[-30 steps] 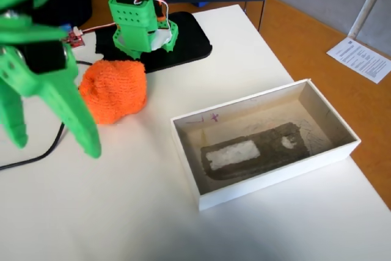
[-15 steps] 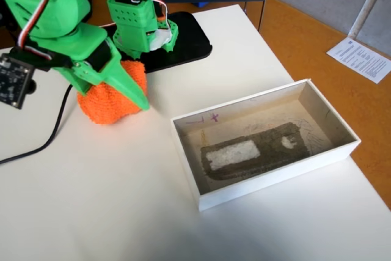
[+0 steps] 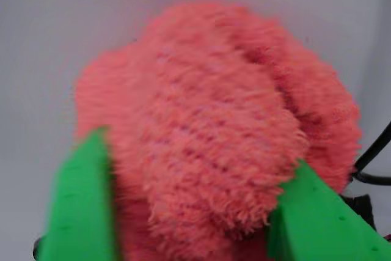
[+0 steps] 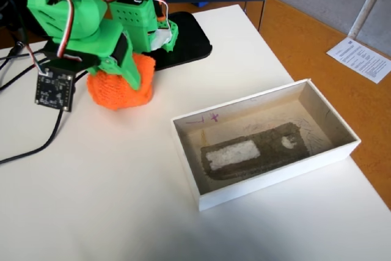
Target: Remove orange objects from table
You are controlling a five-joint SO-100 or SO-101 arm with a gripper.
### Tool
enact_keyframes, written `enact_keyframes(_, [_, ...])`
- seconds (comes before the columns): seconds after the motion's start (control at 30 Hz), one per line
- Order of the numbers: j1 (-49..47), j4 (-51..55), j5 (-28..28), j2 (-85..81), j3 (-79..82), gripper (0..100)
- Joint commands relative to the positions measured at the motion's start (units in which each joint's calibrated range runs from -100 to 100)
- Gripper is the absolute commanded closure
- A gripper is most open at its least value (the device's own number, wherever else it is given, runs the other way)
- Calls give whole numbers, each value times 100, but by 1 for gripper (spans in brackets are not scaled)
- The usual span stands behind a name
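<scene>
Wrist view: the frame is filled by the orange knitted lump [image 3: 214,132], which is seen against the white table [image 3: 43,35]. The two green fingers [image 3: 82,206] of the gripper [image 3: 195,218] are seen at the lower left and lower right, and the lump is between them, but the fingers are still wide apart and not yet clamped on the cloth. A black cable [image 3: 374,157] is visible at the right edge.

Fixed view: the green arm [image 4: 79,10] is located at the upper left of the table [image 4: 122,200]. The gripper [image 4: 122,68] is lowered onto the orange knitted lump [image 4: 122,93], which rests on the tabletop directly beneath it; the fingertips are hidden by the arm and cloth. A small dark circuit board [image 4: 55,88] hangs on the arm just left of the lump. A black flat pad [image 4: 186,44] is placed behind the lump, under the arm's base. A shallow white box [image 4: 269,191] with a grey-stained bottom is set well apart to the right of the lump. A printed sheet [image 4: 360,58] lies on the orange floor at the upper right
</scene>
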Motion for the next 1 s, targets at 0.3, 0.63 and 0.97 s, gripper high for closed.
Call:
enact_keyframes(0.3, [-426,-679,-78,-383,-284,100])
enact_keyframes(0.63, [-286,-2195,-303,-299,-3413,100])
enact_keyframes(0.97, [-2156,-3403,-479,280,-4324,100])
